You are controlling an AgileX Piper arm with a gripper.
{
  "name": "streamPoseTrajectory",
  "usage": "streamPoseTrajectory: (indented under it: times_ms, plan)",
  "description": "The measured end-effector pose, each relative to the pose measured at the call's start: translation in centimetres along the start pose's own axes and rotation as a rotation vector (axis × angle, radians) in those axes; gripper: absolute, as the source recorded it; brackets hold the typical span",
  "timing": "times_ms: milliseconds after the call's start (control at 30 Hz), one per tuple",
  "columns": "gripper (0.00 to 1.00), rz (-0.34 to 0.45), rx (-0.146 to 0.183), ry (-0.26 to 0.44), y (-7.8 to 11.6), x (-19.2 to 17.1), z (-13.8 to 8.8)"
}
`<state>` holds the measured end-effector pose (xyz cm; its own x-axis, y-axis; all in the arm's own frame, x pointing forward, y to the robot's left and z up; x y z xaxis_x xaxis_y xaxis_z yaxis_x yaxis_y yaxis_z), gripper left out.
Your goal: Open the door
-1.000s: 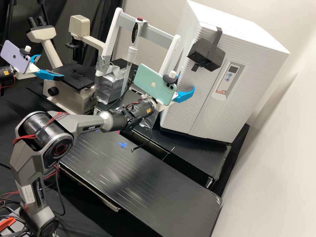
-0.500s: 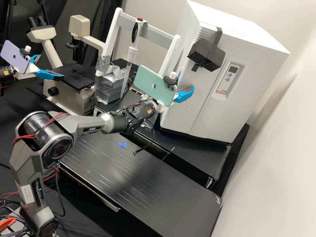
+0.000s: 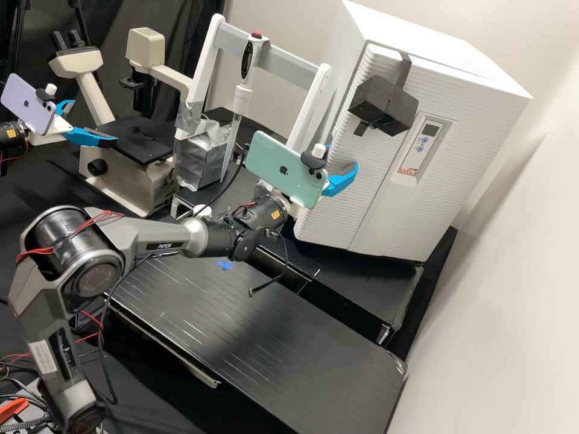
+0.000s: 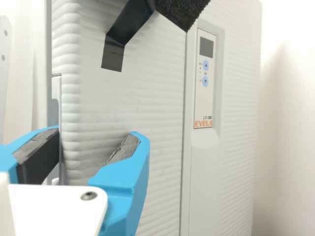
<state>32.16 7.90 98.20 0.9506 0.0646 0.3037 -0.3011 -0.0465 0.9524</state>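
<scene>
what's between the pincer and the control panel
From pincer to panel, just the ridged door and a long groove, otherwise bare, in the wrist view.

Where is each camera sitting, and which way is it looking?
High view: fixed off the arm, it looks forward and down at the bench and white cabinet. You see the arm and its end effector.
Wrist view: riding on the arm's wrist, it looks past its own two blue fingers at the cabinet's door.
Both show: the door, its panel, the black block and the blue fingers.
</scene>
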Motion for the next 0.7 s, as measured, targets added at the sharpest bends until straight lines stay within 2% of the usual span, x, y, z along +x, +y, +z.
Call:
streamPoseTrajectory:
  times_ms: [300,467,500,700]
  plan:
    - [0.00,0.049,0.052,0.022,1.8,-3.0,2.4]
    - [0.00,0.092,0.059,0.032,2.6,-4.5,3.8]
    - [1.00,0.100,0.060,0.033,2.7,-4.7,4.1]
    - [1.00,0.154,0.068,-0.002,3.4,-6.3,6.0]
